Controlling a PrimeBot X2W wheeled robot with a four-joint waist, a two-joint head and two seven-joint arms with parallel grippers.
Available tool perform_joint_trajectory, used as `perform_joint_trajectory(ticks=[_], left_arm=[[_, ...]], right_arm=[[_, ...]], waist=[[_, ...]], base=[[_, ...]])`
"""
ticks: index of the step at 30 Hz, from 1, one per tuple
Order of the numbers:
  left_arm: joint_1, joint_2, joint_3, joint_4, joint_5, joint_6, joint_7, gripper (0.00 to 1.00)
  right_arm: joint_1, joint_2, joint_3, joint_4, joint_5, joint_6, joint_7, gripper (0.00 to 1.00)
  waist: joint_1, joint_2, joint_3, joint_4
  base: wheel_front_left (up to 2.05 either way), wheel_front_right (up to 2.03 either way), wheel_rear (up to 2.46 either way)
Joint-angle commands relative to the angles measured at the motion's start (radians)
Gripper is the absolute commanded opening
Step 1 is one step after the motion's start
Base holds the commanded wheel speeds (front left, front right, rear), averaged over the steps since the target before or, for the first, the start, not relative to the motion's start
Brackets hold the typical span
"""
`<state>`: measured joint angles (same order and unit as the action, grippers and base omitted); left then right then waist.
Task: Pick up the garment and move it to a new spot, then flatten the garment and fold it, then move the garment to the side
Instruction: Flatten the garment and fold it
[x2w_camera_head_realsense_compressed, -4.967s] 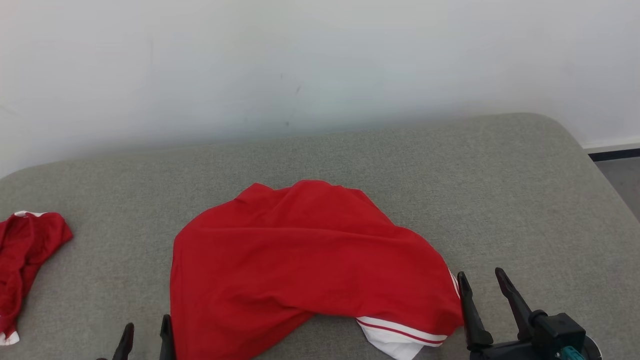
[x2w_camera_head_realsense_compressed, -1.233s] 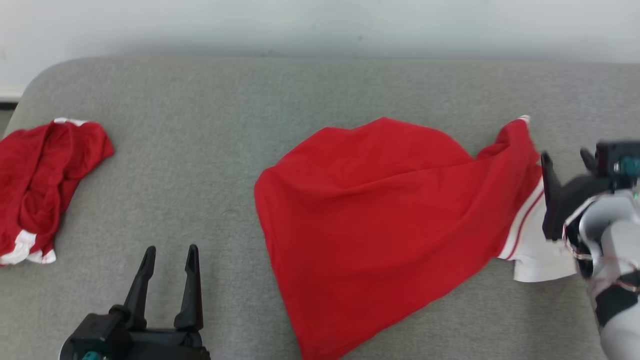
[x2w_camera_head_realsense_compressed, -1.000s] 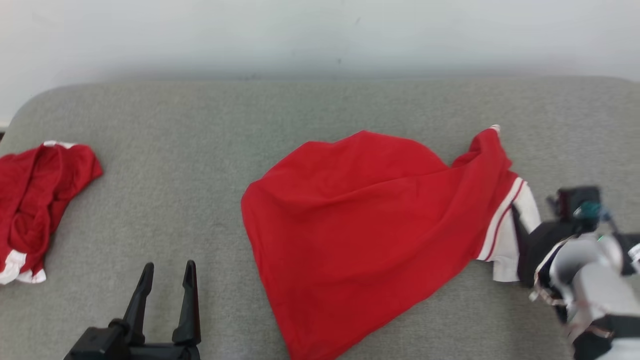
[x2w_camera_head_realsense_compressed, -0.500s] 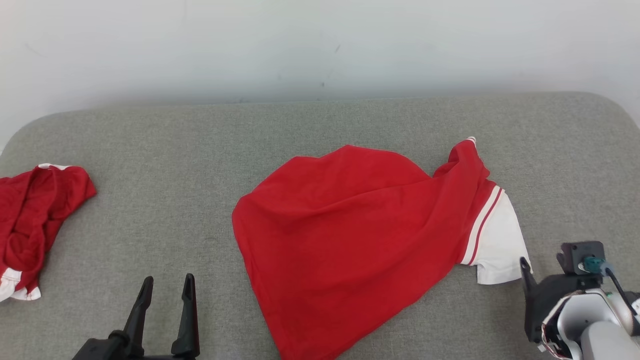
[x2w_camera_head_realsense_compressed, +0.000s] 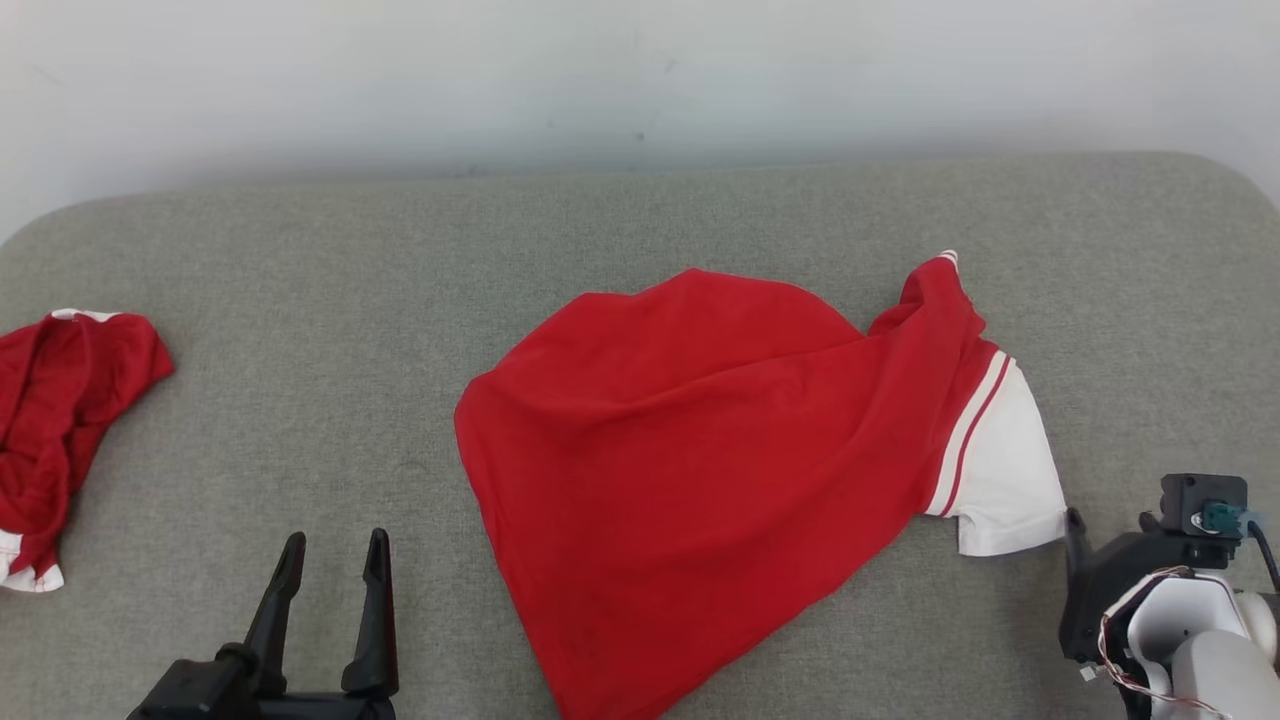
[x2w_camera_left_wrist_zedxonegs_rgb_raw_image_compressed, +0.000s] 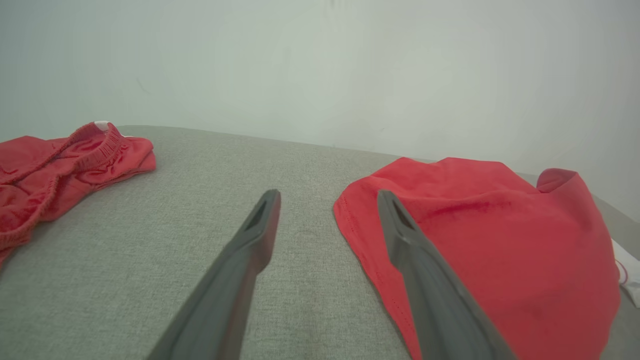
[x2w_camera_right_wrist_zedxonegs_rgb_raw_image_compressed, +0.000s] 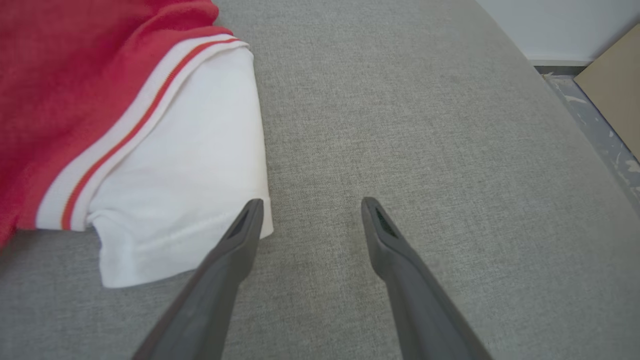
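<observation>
A red garment with a white, red-striped sleeve lies spread and wrinkled on the grey cushion, right of centre. My right gripper is open just off the sleeve's lower right corner. In the right wrist view the right gripper holds nothing, and its left finger overlaps the edge of the white sleeve. My left gripper stands open at the lower left, clear of the cloth. The left wrist view shows the left gripper beside the garment's left hem.
A second red garment lies crumpled at the cushion's left end, and the left wrist view shows this second garment too. A pale wall rises behind. The cushion's right edge drops to the floor beside a beige board.
My right gripper has let go of the white sleeve and drawn back toward the lower right. The sleeve now lies flat on the cushion. The head camera has also shifted.
</observation>
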<state>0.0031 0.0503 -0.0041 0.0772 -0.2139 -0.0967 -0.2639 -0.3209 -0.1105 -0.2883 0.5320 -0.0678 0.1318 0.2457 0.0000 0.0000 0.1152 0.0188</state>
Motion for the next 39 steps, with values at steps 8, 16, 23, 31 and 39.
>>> perform_joint_trajectory(ticks=[8, 16, 23, 31, 39], left_arm=[[-0.019, 0.0, 0.0, 0.01, 0.019, -0.007, -0.001, 1.0], [-0.015, 0.0, 0.009, 0.009, 0.018, -0.006, -0.001, 1.0], [-0.007, 0.0, 0.003, 0.009, -0.005, 0.006, -0.001, 1.0], [0.005, 0.0, -0.009, 0.011, -0.023, 0.024, -0.001, 1.0], [0.022, 0.0, -0.011, 0.011, -0.032, 0.029, -0.001, 1.0]], right_arm=[[-0.087, 0.006, 0.011, 0.161, 0.003, -0.002, -0.007, 0.96], [-0.117, -0.052, 0.042, 0.22, -0.064, -0.002, -0.064, 0.0], [-0.091, -0.124, 0.08, 0.069, -0.325, -0.002, -0.159, 0.0], [0.003, -0.141, 0.211, 0.028, -0.352, -0.002, -0.062, 0.0], [0.025, -0.096, 0.341, 0.059, -0.237, -0.002, -0.024, 1.0]], waist=[[0.0, 0.0, 0.02, 0.025], [0.0, 0.0, 0.02, 0.029], [0.0, 0.0, 0.002, 0.011], [0.0, 0.0, -0.024, -0.01], [0.0, 0.0, -0.043, -0.026]], base=[[0.0, 0.0, 0.0], [0.0, 0.0, 0.0], [0.0, 0.0, 0.0], [0.0, 0.0, 0.0], [0.0, 0.0, 0.0]])
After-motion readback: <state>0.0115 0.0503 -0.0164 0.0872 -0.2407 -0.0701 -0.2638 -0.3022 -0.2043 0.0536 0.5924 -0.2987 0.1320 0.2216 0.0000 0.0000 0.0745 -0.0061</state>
